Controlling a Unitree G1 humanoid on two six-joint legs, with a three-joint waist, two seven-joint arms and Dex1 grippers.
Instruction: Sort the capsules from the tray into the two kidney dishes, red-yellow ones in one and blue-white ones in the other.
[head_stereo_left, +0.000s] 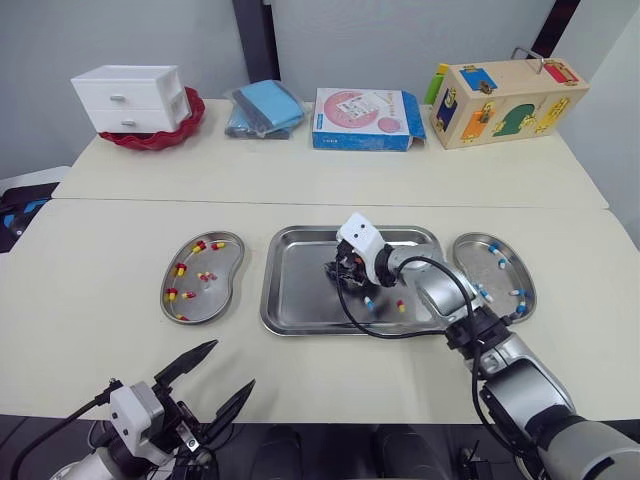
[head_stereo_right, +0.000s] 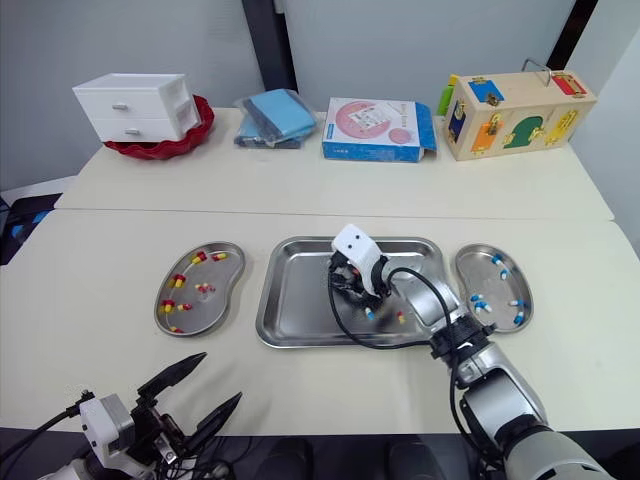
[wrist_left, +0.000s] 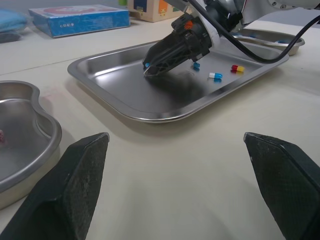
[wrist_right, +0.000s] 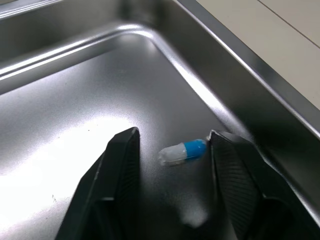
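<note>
- Here the steel tray (head_stereo_left: 300, 295) sits in the middle of the pale surface (head_stereo_left: 90, 250), between the two kidney dishes.
- The right fingers (wrist_right: 120, 170) reach down into the tray, tips at its floor. They are released and spread apart, clamping nothing.
- A blue-white capsule (wrist_right: 182, 151) lies flat on the tray floor in the gap between them, its blue end close to one finger.
- At least two more capsules lie in the tray on the side nearer the robot: a second blue-white one (head_stereo_left: 370, 302) and a red-yellow one (head_stereo_left: 400, 306), near each other but not touching.
- The left kidney dish (head_stereo_left: 226, 262), just beside the tray, holds scattered red-yellow capsules (head_stereo_left: 198, 246).
- The right kidney dish (head_stereo_left: 470, 255), just beside the tray's other end, holds several blue-white capsules (head_stereo_left: 502, 263).
- The left fingers (wrist_left: 80, 175) hover low at the near edge of the surface, wide open and empty, well apart from the tray.
- Along the far side stand a white drawer unit (head_stereo_left: 130, 97) in a red bowl (head_stereo_left: 160, 138), a blue-and-pink box (head_stereo_left: 365, 118) and a wooden toy box (head_stereo_left: 505, 100).
</note>
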